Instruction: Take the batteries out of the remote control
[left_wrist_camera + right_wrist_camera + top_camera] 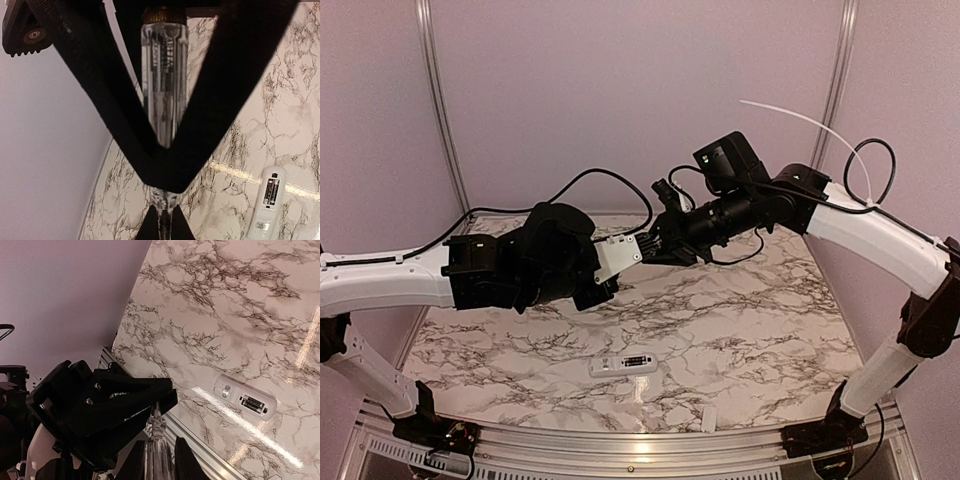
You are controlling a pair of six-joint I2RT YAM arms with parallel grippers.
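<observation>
The white remote control lies back-up on the marble table near the front edge. Its compartment is uncovered, and the two dark batteries sit inside it. The remote shows in the left wrist view with the batteries, and in the right wrist view with the batteries. Both grippers meet in the air above the table's back half, far from the remote. My left gripper is shut on the narrow neck of a clear-handled screwdriver. My right gripper is part open around its handle.
A small flat white plastic piece lies at the table's front edge, right of the remote. Purple walls close in the back and sides. A metal rail runs along the front edge.
</observation>
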